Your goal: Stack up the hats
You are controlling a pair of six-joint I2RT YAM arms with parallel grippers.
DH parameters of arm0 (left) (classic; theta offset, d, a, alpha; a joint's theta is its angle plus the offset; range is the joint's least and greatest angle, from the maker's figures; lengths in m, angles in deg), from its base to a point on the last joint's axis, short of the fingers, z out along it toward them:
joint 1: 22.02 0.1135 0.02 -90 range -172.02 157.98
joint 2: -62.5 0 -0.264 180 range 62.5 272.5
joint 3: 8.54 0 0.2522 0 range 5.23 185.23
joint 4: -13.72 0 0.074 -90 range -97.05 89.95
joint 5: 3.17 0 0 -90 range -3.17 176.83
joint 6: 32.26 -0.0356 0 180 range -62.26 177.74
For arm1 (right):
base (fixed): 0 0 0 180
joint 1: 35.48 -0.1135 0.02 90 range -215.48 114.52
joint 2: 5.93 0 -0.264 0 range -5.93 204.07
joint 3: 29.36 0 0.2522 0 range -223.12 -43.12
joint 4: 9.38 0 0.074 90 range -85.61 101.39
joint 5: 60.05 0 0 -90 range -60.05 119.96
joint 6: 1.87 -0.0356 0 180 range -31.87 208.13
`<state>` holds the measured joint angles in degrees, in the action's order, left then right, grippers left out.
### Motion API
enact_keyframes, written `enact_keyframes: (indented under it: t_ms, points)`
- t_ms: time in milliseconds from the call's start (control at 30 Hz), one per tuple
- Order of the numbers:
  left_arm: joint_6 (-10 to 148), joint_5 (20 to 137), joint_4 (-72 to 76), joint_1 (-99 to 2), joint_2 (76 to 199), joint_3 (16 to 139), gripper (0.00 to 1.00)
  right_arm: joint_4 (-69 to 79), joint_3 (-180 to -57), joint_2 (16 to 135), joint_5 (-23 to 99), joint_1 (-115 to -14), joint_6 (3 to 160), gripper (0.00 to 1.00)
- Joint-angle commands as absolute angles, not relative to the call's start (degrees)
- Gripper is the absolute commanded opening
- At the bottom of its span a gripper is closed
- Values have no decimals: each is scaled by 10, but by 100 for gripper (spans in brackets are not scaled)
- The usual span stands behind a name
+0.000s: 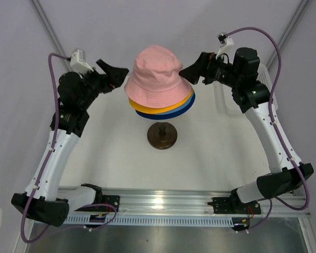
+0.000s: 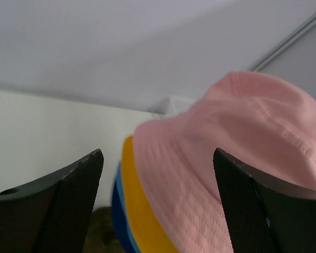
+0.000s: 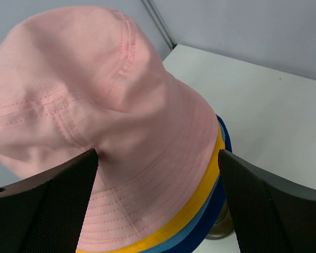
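Note:
The pink hat [image 1: 157,74] tops a stack with the yellow-orange hat [image 1: 174,107], light blue hat [image 1: 187,105] and dark blue hat [image 1: 158,115] brims showing beneath it, above a dark round base [image 1: 162,135]. My left gripper [image 1: 121,78] is open just left of the stack, touching nothing. My right gripper [image 1: 188,73] is open just right of it. The left wrist view shows the pink hat [image 2: 242,142] and yellow brim [image 2: 139,205] between open fingers. The right wrist view shows the pink hat [image 3: 95,89], yellow brim [image 3: 200,203] and dark blue brim [image 3: 210,219].
The mannequin head is hidden under the hats; only its dark base shows, also in the right wrist view [image 3: 221,229]. A white basket [image 1: 224,97] stands at the back right behind the right arm. A metal rail [image 1: 163,203] runs along the near edge.

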<state>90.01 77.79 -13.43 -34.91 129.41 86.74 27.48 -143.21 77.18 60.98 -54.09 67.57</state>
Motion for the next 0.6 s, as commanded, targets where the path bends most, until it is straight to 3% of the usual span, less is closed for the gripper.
enact_keyframes:
  t_ms: [0, 100, 567]
  points:
    - [1120, 713, -97, -342, 1248, 761, 88, 217, -1417, 770, 574, -547, 668, 98]
    - [1260, 700, -4, -342, 1189, 654, 85, 182, -1408, 770, 547, -552, 660, 98]
    - [1364, 695, 46, -342, 1119, 615, 85, 164, -1431, 812, 554, -576, 674, 97]
